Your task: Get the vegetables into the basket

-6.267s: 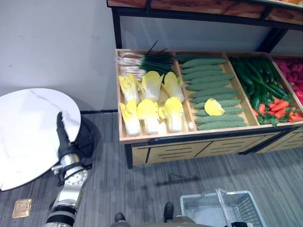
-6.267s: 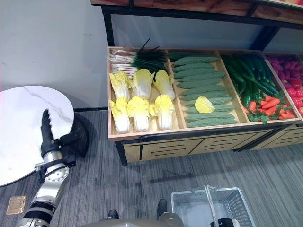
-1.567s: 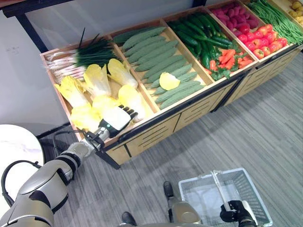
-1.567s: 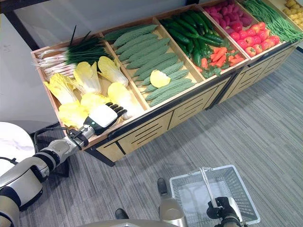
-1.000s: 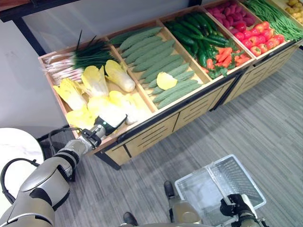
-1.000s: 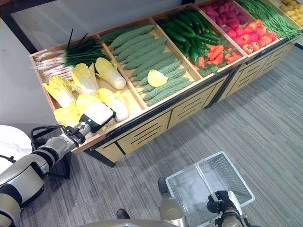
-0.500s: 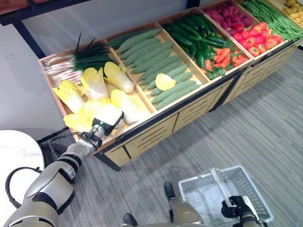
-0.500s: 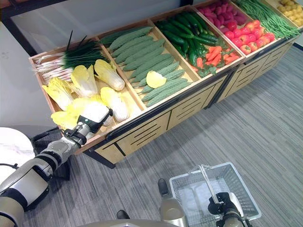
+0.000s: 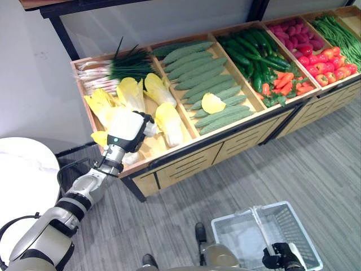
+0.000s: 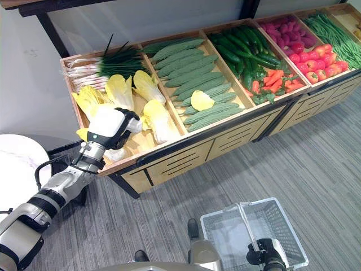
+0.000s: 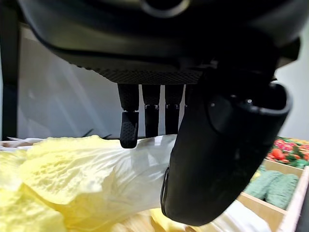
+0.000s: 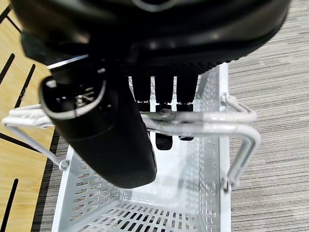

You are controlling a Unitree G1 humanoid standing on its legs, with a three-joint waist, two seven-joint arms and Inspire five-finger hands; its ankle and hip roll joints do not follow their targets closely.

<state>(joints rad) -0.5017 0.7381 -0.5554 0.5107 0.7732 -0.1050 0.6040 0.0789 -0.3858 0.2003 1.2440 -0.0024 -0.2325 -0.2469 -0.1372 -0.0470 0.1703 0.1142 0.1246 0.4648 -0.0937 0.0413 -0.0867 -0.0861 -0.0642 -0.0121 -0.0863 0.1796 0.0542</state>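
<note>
I see left hand (image 11: 222, 140) curled around a pale yellow napa cabbage (image 11: 82, 179), probably gripping; right hand (image 12: 111, 125) closed on the grey basket (image 12: 212, 159) handle.

The basket (image 12: 203, 159) is pale grey plastic with little holes, and its handle (image 12: 203, 121) is smooth, bright metal. The vegetable stand (image 9: 192, 161) is pale, matt wood, the floor (image 9: 316, 169) is grey with thin stripes like rough carpet, and the round desk (image 9: 22, 175) is smooth white like marble. The cabbage (image 11: 72, 179) has soft, crinkly leaves, and the left hand (image 11: 227, 145) is dark, matt plastic.
</note>
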